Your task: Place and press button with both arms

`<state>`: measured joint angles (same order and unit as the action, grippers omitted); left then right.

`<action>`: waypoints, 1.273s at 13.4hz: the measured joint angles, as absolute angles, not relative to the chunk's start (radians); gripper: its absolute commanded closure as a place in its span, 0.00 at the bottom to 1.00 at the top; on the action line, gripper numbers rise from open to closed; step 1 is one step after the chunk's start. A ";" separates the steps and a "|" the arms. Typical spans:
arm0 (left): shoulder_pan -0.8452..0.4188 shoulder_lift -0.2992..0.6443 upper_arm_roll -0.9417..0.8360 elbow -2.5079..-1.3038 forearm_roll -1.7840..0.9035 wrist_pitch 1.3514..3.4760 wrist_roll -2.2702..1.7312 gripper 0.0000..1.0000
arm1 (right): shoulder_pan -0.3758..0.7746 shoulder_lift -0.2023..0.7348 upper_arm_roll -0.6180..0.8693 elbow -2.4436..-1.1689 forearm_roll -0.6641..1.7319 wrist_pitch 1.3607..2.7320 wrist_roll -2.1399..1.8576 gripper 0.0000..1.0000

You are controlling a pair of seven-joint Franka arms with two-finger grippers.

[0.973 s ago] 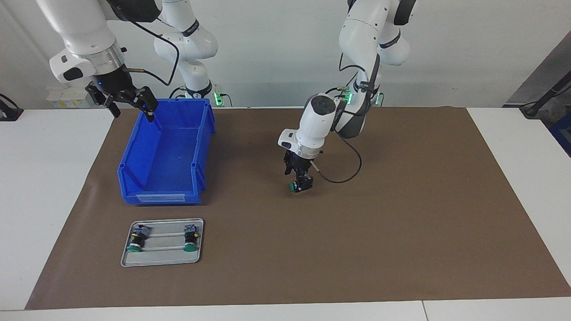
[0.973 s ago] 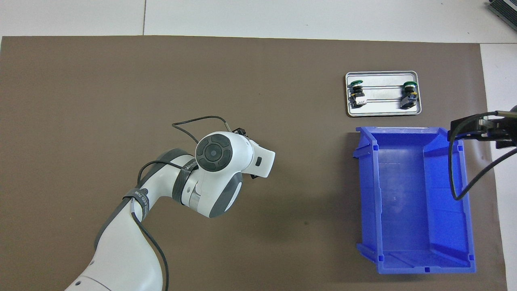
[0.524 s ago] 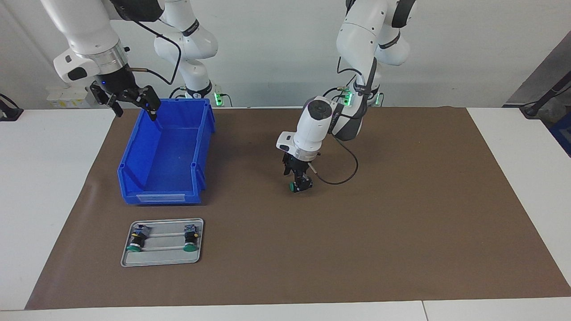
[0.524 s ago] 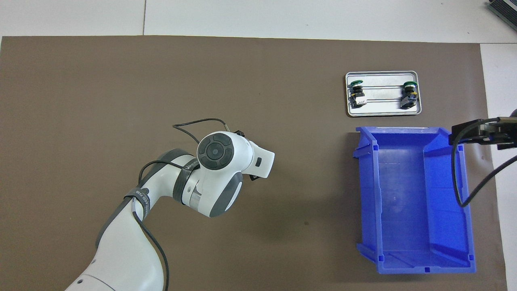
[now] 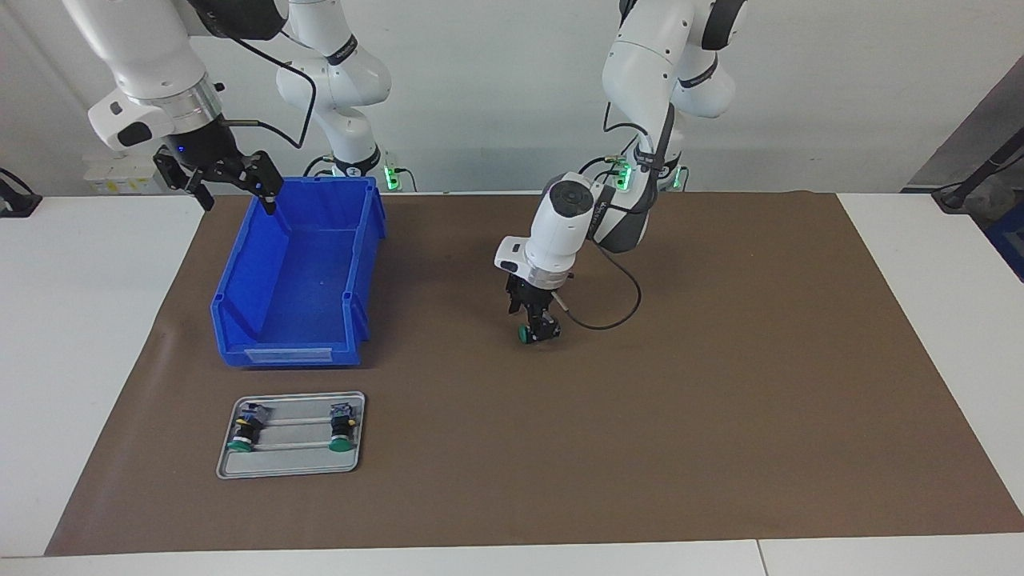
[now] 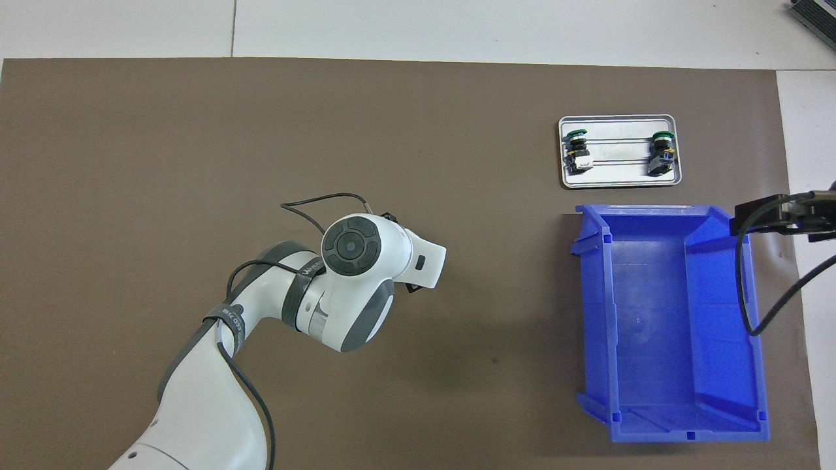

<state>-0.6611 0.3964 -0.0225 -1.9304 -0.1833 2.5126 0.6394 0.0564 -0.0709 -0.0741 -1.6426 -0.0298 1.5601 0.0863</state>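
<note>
My left gripper points down over the middle of the brown mat and is closing around a button, whose green cap faces sideways toward the right arm's end. The button is at the mat's surface; I cannot tell if it touches. In the overhead view the left wrist hides this gripper and button. My right gripper hangs open and empty in the air over the blue bin's corner, and shows at the overhead view's edge.
A blue bin stands empty at the right arm's end. Farther from the robots lies a metal tray with two more green-capped buttons.
The left gripper has sunk slightly around the button and drawn a little toward the robots. The right gripper has only wavered above the bin's corner.
</note>
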 measured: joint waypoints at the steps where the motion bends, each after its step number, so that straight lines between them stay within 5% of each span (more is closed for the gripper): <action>1: -0.661 0.397 -0.022 -1.930 -0.183 2.513 0.639 0.23 | 0.055 -0.071 -0.074 -1.643 -0.030 1.560 0.086 0.00; 5: -0.661 0.399 -0.022 -1.931 -0.183 2.516 0.639 0.28 | 0.054 -0.074 -0.074 -1.643 -0.030 1.560 0.086 0.00; 12: -0.662 0.404 -0.020 -1.929 -0.177 2.518 0.641 0.76 | 0.055 -0.080 -0.074 -1.643 -0.030 1.560 0.086 0.00; 17: -0.662 0.404 -0.016 -1.928 -0.176 2.518 0.641 0.78 | 0.060 -0.081 -0.066 -1.643 -0.029 1.560 0.086 0.00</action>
<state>-0.6619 0.4038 -0.0158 -1.9279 -0.1764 2.5178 0.6413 0.0599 -0.0808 -0.0663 -1.6426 -0.0295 1.5601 0.0864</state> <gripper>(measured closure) 0.599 0.000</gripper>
